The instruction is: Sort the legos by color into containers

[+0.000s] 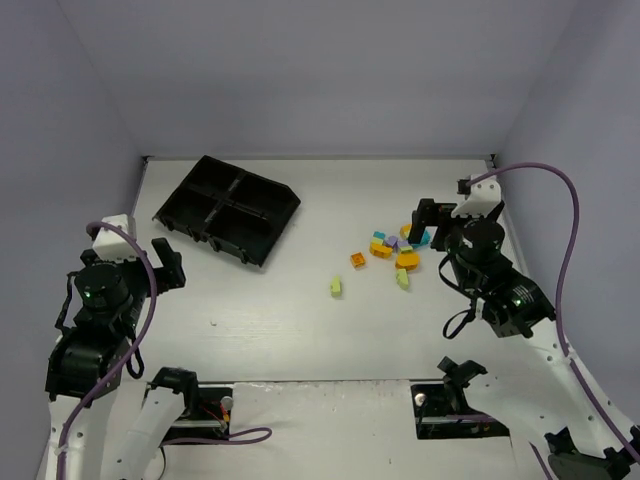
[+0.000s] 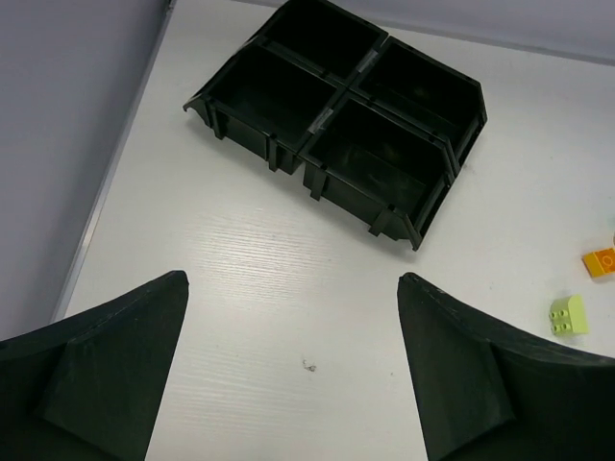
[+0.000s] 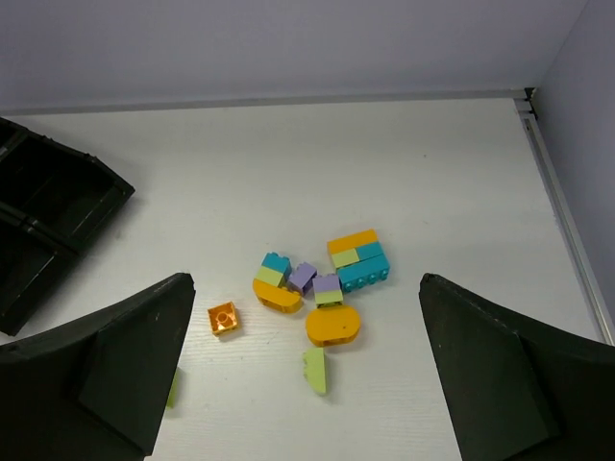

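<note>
The legos [image 1: 392,250] lie in a loose cluster right of the table's middle; the right wrist view shows orange, teal, purple and yellow-green pieces [image 3: 322,288]. An orange square brick [image 3: 223,318] and a yellow-green brick [image 1: 337,287] lie apart to the left. The black four-compartment tray [image 1: 228,208] sits at the far left, its compartments empty [image 2: 336,115]. My right gripper [image 1: 432,228] is open and empty, just above and right of the cluster [image 3: 307,283]. My left gripper [image 1: 168,262] is open and empty over bare table near the tray [image 2: 291,288].
The table's raised left edge [image 2: 106,192] runs close beside the tray. Grey walls enclose the table at the back and sides. A purple cable [image 1: 570,200] loops from the right arm. The yellow-green brick [image 2: 569,315] and the orange brick [image 2: 601,261] show at the left wrist view's right edge.
</note>
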Robot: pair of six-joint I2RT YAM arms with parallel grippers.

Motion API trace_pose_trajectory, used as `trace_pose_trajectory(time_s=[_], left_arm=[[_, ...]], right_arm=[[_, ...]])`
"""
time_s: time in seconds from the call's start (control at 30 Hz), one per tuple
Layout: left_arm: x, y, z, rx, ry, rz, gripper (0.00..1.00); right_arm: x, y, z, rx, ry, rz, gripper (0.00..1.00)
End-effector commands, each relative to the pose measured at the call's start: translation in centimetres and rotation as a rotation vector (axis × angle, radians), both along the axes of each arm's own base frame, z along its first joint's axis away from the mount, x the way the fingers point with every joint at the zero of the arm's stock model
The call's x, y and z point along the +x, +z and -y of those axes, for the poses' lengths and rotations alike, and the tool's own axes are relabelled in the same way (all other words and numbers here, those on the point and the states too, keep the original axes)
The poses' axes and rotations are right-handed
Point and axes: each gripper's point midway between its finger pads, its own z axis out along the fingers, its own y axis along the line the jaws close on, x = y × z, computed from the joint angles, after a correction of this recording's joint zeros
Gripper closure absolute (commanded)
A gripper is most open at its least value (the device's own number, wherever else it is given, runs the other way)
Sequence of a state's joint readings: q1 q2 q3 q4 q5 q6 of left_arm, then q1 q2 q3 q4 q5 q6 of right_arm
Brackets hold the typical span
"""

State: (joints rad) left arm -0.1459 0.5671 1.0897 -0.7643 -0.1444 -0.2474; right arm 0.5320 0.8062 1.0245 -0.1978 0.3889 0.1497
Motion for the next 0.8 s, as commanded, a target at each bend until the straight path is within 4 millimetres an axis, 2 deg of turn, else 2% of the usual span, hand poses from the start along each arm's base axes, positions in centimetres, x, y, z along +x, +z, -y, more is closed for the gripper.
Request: trace_pose_trajectory(time_s=[0.0, 0.17, 0.3, 0.37, 0.4, 0.43, 0.47, 0.5, 0.53, 0.57, 0.6, 0.63, 0.67, 0.7, 0.77], left_arm=[[0.9, 1.8, 0.9, -0.039, -0.029, 0.030, 0.17], [2.5, 1.4, 2.3, -0.100, -0.059, -0.025, 0.17], [4.6, 0.9, 5.7, -0.248, -0.139, -0.096, 0.17], [5.9, 0.4, 8.4, -0.303, -0.184, -0.124, 0.17], [6.8, -0.5, 9.1, -0.291, -0.174, -0.143, 0.17], [7.5, -0.5, 10.2, -0.290, -0.182, -0.126, 0.17], [7.1, -0.8, 12.9, -0.290, -0.238, -0.142, 0.17], [8.1, -2.1, 13.8, -0.255, -0.208, -0.169, 0.17], [8.4, -2.5, 15.1, -0.252, -0.217, -0.179, 0.17], [8.1, -3.2, 17.3, -0.277, -0.240, -0.206, 0.17], [8.6, -5.0, 18.9, -0.270, -0.243, -0.258, 0.17], [8.8, -5.2, 20.6, -0.315, -0.249, -0.264, 0.17], [8.1, -6.0, 23.0, -0.315, -0.293, -0.291, 0.17], [8.3, -8.0, 24.9, -0.293, -0.301, -0.336, 0.17], [8.4, -8.6, 27.9, -0.295, -0.322, -0.334, 0.17]], right_arm=[[1.2, 1.2, -0.7, 0.060, -0.022, 0.044, 0.00], [2.1, 1.0, -1.5, 0.067, -0.015, 0.021, 0.00], [3.0, -0.2, -2.1, 0.063, -0.018, -0.018, 0.00], [3.3, -0.9, -2.6, 0.080, -0.018, -0.039, 0.00], [3.5, -1.1, -2.7, 0.086, -0.018, -0.047, 0.00], [3.7, -1.7, -2.9, 0.090, -0.021, -0.062, 0.00], [3.9, -2.0, -2.9, 0.089, -0.024, -0.070, 0.00], [4.0, -2.3, -2.8, 0.086, -0.035, -0.081, 0.00], [4.3, -2.7, -2.9, 0.086, -0.039, -0.093, 0.00], [4.4, -2.9, -2.8, 0.084, -0.046, -0.100, 0.00], [4.5, -3.1, -2.7, 0.081, -0.053, -0.107, 0.00], [4.7, -3.5, -2.5, 0.077, -0.067, -0.117, 0.00], [4.7, -3.8, -2.4, 0.077, -0.077, -0.127, 0.00], [4.8, -4.1, -2.2, 0.077, -0.087, -0.133, 0.00], [4.9, -4.9, -1.8, 0.084, -0.106, -0.160, 0.00]])
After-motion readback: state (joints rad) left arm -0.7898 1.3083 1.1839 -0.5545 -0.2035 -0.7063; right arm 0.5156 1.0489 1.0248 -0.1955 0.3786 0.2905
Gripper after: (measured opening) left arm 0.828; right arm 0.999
